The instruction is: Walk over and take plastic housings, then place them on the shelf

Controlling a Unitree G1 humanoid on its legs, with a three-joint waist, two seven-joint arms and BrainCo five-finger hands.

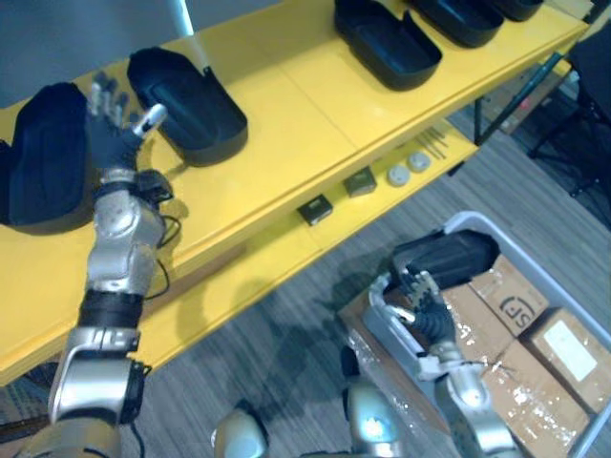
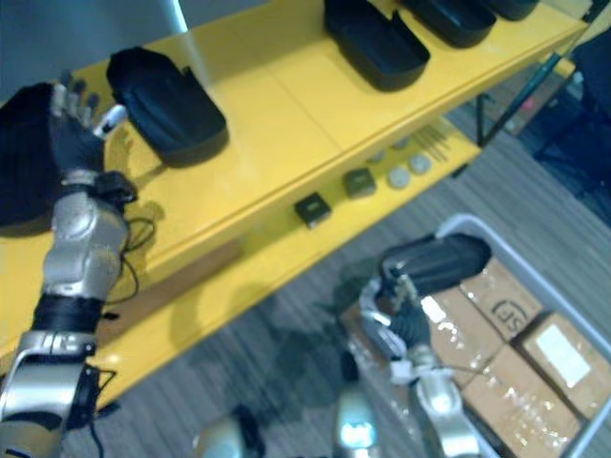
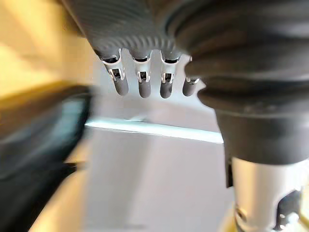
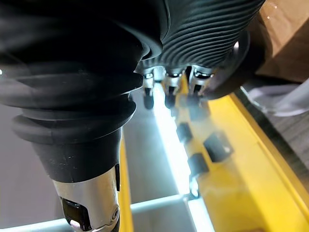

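Black plastic housing (image 1: 444, 256) is off the yellow shelf (image 1: 286, 105), down on the floor side of its front edge. It sits on wrapped cardboard boxes (image 1: 520, 315) inside a grey-rimmed bin (image 1: 496, 229). R hand (image 1: 427, 310) is at the housing's edge away from the shelf, fingertips at or just short of it. It isn't gripping yet; fingers are spread wide open.

L hand (image 1: 116, 119) is up over the shelf's top tier, fingers spread wide, holding nothing. It's btw a shelved housing (image 1: 186, 95) and an end housing (image 1: 43, 153) at the shelf's left end. Far housings (image 1: 387, 38) sit further right on the top tier. The shelf's lower tier has small dark blocks (image 1: 315, 210) and pale discs (image 1: 409, 168).

Risks: the shell looks smooth and curved, so a shallow one-hand pinch may slip, or tip it down btw boxes and bin rim. On the lift it could clip the lower tier's front edge. L hand is very near the shelved housing, so a swing could shove it.
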